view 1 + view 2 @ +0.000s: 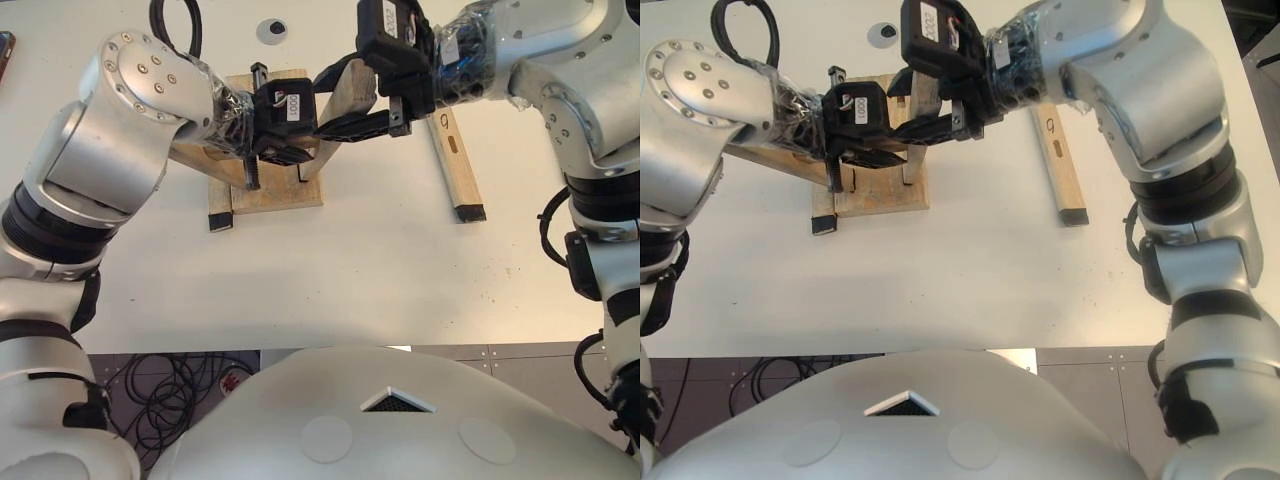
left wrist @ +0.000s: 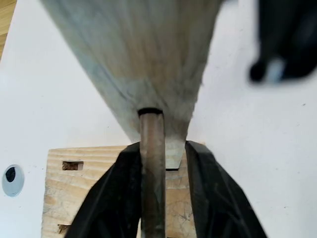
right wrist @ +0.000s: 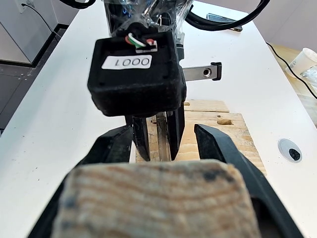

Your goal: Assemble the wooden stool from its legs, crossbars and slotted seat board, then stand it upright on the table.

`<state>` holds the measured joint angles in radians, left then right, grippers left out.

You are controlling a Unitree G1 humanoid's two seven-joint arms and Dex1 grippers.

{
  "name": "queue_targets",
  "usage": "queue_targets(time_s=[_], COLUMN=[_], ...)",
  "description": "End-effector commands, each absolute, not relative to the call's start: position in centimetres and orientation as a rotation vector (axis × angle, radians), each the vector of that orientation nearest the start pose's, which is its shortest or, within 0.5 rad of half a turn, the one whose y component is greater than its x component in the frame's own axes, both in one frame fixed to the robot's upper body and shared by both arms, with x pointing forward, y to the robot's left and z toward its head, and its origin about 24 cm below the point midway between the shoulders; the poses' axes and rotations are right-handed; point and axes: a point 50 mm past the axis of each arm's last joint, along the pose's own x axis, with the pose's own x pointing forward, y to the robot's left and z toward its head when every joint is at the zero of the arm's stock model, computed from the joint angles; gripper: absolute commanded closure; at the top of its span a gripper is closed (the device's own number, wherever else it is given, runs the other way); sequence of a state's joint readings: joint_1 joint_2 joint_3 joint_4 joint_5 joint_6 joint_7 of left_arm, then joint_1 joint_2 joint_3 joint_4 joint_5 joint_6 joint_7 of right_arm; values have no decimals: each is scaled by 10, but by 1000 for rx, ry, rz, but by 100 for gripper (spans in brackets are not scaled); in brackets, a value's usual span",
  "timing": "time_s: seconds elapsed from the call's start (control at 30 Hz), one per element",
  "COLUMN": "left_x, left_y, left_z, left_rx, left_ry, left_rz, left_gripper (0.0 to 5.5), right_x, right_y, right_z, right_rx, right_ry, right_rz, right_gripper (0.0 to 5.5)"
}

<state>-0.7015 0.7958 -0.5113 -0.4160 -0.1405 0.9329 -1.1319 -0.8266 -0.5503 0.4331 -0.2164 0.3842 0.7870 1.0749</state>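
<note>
My right gripper (image 1: 345,112) is shut on a pale wooden leg (image 1: 352,88), held tilted above the slotted seat board (image 1: 270,195). My left gripper (image 1: 312,135) meets it from the left, opening around a thin dark crossbar (image 2: 152,163) whose end sits in a hole in that leg (image 2: 133,49). The seat board (image 2: 64,191) lies flat on the table, with rectangular slots showing. A second leg (image 1: 190,158) with a black foot lies under my left forearm, alongside the board's left edge. In the right wrist view the held leg (image 3: 153,198) sits between both fingers (image 3: 116,148).
A third leg (image 1: 455,165) lies alone on the white table (image 1: 380,260) to the right of the board. A googly eye lies on the tabletop behind the board. A dark object (image 1: 5,55) lies at the far left edge.
</note>
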Motion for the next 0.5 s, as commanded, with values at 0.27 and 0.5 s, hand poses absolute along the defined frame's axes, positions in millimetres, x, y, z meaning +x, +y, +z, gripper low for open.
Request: queue_targets(time_s=[0.27, 0.5], left_x=[286, 296], left_y=[126, 147], left_z=[235, 293], left_rx=[737, 694], left_ry=[354, 182], left_rz=[-1289, -1140], left_gripper=[404, 404], right_x=[273, 271], right_y=[-63, -62], right_z=[151, 148], right_rx=[-425, -412], right_ry=[413, 414], right_rz=[1529, 1518], right_gripper=[346, 346])
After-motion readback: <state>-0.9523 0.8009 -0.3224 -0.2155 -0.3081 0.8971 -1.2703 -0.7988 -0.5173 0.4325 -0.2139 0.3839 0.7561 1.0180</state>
